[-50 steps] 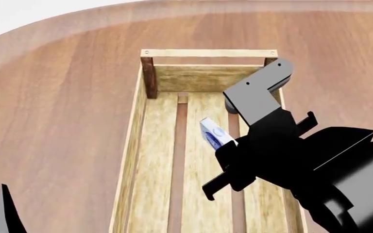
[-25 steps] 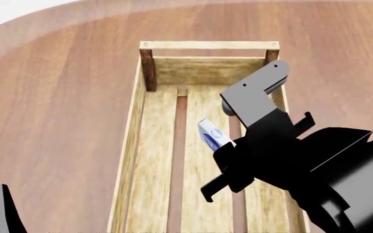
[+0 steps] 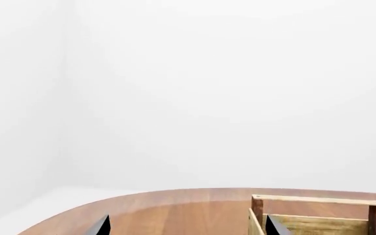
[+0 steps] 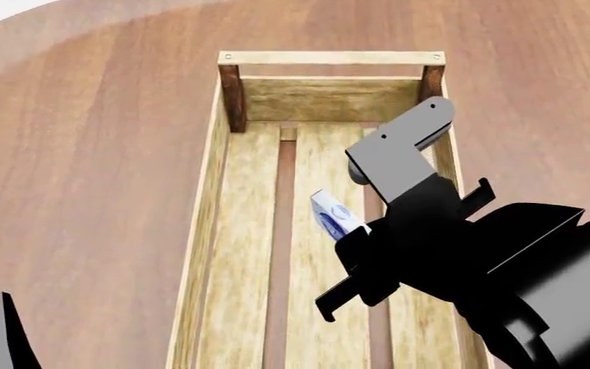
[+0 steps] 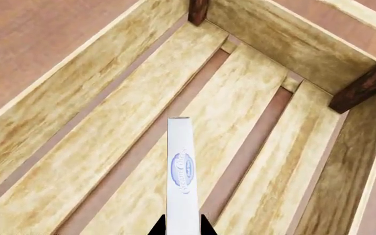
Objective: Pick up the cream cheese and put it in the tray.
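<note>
The cream cheese (image 4: 332, 214), a small white box with a blue oval logo, is clamped edge-on between the fingers of my right gripper (image 4: 349, 231). It hangs above the slatted floor inside the tray (image 4: 242, 231), a long pale-wood crate with dark corner posts. In the right wrist view the cream cheese (image 5: 182, 181) sticks out from the right gripper (image 5: 182, 229) over the tray's slats (image 5: 109, 147). My left gripper (image 3: 184, 230) is open and empty; only its fingertips (image 3: 102, 226) show, left of the tray's end rail (image 3: 318, 199).
The round brown wooden table (image 4: 90, 169) surrounds the tray. The tray's top rail (image 4: 331, 58) and two dark posts stand at its far end. The left fingertip (image 4: 10, 338) shows at the lower left of the head view.
The head view has shifted so the tray sits higher in the picture. The right gripper still holds the cream cheese over the tray's middle, a touch lower in the picture.
</note>
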Controlling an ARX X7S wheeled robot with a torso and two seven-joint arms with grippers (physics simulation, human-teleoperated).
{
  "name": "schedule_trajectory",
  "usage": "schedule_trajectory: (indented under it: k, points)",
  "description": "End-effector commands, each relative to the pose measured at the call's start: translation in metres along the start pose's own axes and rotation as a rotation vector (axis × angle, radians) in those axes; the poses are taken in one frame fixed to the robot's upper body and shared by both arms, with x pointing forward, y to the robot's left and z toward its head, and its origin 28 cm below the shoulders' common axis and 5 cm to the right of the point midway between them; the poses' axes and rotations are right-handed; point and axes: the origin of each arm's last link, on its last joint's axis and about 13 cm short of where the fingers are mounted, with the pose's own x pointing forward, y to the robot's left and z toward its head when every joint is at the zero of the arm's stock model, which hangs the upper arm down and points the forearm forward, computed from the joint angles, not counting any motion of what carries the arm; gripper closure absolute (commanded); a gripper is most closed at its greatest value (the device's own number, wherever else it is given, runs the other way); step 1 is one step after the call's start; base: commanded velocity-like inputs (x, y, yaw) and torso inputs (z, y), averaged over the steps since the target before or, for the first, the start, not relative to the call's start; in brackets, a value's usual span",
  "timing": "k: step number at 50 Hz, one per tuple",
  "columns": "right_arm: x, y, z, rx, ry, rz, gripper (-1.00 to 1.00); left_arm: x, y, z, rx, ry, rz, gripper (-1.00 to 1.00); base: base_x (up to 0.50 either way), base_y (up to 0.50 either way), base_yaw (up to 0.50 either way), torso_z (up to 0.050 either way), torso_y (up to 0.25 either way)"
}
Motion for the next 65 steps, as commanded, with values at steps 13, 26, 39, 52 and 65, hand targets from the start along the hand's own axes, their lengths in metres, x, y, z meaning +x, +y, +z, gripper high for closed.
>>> schedule_trajectory:
  k: [13,26,39,52,65]
  points:
    - [-0.0009,-0.0019,0.0018,-0.005,-0.014,-0.009,1.0,0.0004,-0.0002,-0.0005,-0.013,-0.003,-0.005,-1.0,0.0,0.0,0.0,0.0,-0.076]
    - [-0.0011,-0.0008,0.0023,-0.007,-0.016,-0.003,1.0,0.0,-0.0008,0.0002,-0.001,-0.007,-0.004,-1.0,0.0,0.0,0.0,0.0,-0.05]
    - [0.002,0.0036,0.0042,-0.019,-0.023,0.014,1.0,-0.0011,0.0006,0.0001,-0.013,-0.009,-0.005,-1.0,0.0,0.0,0.0,0.0,-0.083]
    - [0.0047,0.005,0.0074,-0.031,-0.022,0.017,1.0,-0.0008,0.0012,-0.0007,-0.011,-0.005,-0.002,-1.0,0.0,0.0,0.0,0.0,-0.049]
    - [0.0058,0.0056,0.0079,-0.033,-0.023,0.018,1.0,-0.0014,0.0005,-0.0014,0.0,-0.007,-0.001,-1.0,0.0,0.0,0.0,0.0,-0.067]
